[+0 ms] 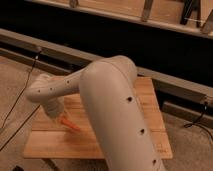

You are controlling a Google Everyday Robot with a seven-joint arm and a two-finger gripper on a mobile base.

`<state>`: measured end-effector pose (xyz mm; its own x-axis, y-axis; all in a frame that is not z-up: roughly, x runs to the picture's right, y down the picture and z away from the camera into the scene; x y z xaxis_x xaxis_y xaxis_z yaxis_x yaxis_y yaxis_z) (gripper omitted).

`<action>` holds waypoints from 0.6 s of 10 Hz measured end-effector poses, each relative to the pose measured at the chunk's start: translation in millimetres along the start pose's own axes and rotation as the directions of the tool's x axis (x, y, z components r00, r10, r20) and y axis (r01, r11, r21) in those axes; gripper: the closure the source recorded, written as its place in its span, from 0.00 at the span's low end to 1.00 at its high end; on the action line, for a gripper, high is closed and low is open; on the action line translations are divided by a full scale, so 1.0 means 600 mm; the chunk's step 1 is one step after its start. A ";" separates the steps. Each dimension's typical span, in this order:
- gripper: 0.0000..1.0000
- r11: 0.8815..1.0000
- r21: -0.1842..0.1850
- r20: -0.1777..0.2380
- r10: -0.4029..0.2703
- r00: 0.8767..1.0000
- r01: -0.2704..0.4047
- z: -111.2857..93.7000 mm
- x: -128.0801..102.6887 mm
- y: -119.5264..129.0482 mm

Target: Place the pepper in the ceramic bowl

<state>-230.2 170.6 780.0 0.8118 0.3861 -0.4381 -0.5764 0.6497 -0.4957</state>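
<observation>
In the camera view, the gripper hangs low over the left part of the wooden board, its pincer closed. The pepper is off the board, jutting out from the pincer's tip towards the big arm. It is clamped.

Views: one (camera view).
Vantage: high, behind the arm, on the robot's side of the scene.
Facing: forward and down onto the board, with the rail running across beyond it.
Nearness: close; the arm's thick link fills the middle and bottom edge, hiding much of the board.
In frame: gripper left of centre, low over the board's left part, holding the pepper.
</observation>
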 end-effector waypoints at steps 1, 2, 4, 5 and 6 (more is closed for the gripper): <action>1.00 1.000 0.006 0.008 0.019 1.000 -0.019 -0.011 0.016 -0.005; 1.00 1.000 0.009 0.015 0.028 1.000 -0.028 -0.016 0.024 -0.008; 1.00 0.999 0.015 0.031 0.047 0.998 -0.047 -0.029 0.049 -0.021; 1.00 0.998 0.017 0.041 0.055 0.998 -0.056 -0.035 0.063 -0.030; 1.00 0.998 0.019 0.048 0.065 0.997 -0.065 -0.040 0.077 -0.040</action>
<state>-181.5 157.1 753.5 0.7765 0.4582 -0.4326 -0.6265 0.6351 -0.4519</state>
